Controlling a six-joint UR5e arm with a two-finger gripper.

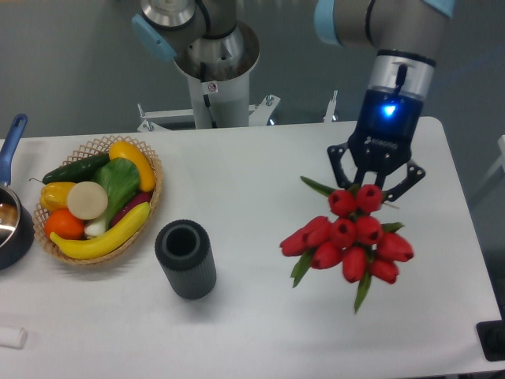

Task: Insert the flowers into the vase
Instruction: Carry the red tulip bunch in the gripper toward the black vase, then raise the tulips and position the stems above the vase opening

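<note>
The flowers (pixel 351 241) are a bunch of red closed tulip heads with green leaves, over the right of the white table. Their stems are hidden behind the heads. My gripper (pixel 372 188) is behind the flower heads, holding the bunch in the air. Its fingers slant inward and meet behind the top tulip heads, so it looks shut on the bunch, though the fingertips themselves are hidden. The vase (pixel 186 258) is a dark grey ribbed cylinder standing upright with its round mouth open, at the front centre-left and well to the left of the flowers.
A wicker basket (pixel 155 197) of fruit and vegetables stands just left of the vase. A dark pot with a blue handle (pixel 12 142) sits at the left edge. The robot's base column (pixel 211 79) stands at the back. A small white object (pixel 11 337) lies at the front left.
</note>
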